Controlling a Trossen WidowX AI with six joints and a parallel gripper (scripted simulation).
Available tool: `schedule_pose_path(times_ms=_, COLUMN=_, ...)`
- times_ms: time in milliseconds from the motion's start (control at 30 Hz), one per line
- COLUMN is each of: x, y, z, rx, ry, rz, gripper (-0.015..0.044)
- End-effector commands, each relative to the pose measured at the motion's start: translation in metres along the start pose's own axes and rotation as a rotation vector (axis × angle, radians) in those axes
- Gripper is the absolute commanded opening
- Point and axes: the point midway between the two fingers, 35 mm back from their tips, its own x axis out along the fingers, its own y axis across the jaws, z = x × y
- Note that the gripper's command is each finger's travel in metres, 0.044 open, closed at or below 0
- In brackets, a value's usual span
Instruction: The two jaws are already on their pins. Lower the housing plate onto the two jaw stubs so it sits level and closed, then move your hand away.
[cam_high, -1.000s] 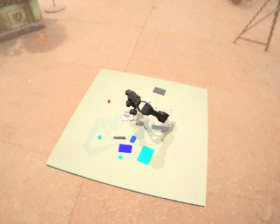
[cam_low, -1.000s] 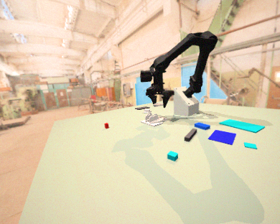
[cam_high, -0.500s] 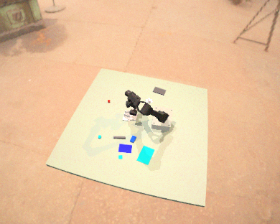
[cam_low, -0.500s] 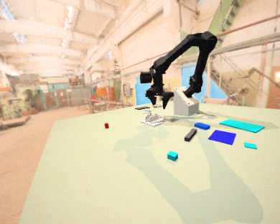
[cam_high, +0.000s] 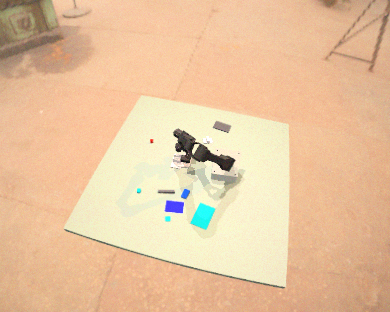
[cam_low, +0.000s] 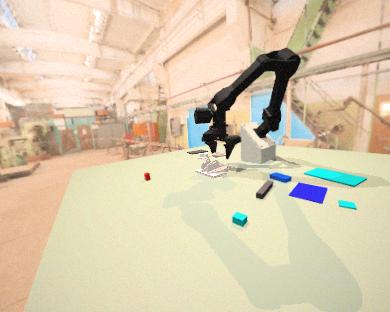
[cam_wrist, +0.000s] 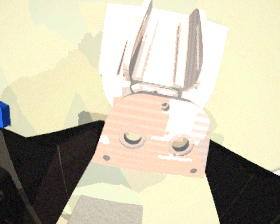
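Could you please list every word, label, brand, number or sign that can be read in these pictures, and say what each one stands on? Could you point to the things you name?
There is no readable text in any view.
The housing plate (cam_wrist: 156, 155) shows only holes and small round marks.
The green block at the top view's upper left bears a pale emblem, too blurred to read.
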Motion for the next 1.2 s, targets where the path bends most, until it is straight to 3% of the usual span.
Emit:
schedule_pose_path(times_ms=0, x=0.008, y=0.001, z=-0.001, rx=0.005, ry=-0.001, rz=0.006, gripper=0.0351)
schedule_pose_path(times_ms=467, x=0.029, y=0.002, z=-0.003, rx=0.005, ry=0.0, rz=0.01, gripper=0.0351)
schedule_pose_path(times_ms=1167, x=0.032, y=0.002, z=-0.003, rx=0.012, ry=0.0, rz=0.01, gripper=0.0351)
